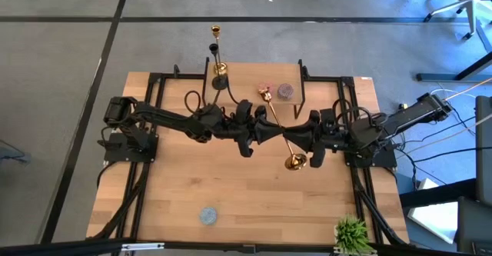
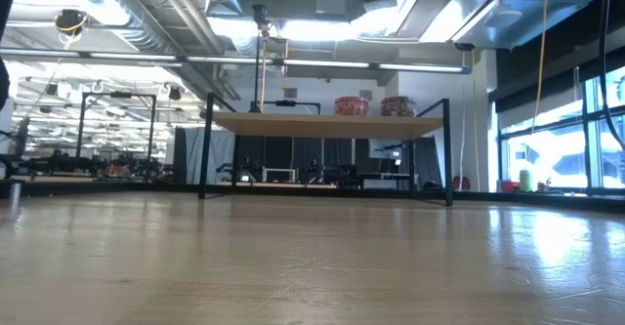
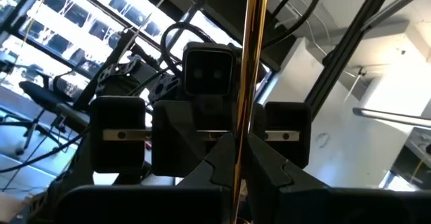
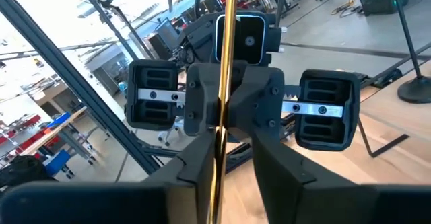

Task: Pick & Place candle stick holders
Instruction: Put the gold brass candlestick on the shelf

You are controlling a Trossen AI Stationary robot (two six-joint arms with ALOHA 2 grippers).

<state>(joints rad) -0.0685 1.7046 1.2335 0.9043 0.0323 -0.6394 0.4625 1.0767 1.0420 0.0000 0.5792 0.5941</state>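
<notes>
High view shows you both arms meeting over the middle of the table point(image 1: 231, 202), with 1 candlestick point(image 1: 278, 129) held between them, tilted, cup toward the far edge and base point(image 1: 294, 162) toward the near right. Your left gripper point(image 1: 265, 131) has its fingers point(image 3: 269, 163) closed on the stem. Your right gripper point(image 1: 290, 139) has its fingers point(image 4: 195, 163) at the same stem nearer the base; whether they clamp it you cannot tell. A 2nd candlestick point(image 1: 217, 52) stands upright at the far edge, on the raised shelf point(image 1: 254, 75).
</notes>
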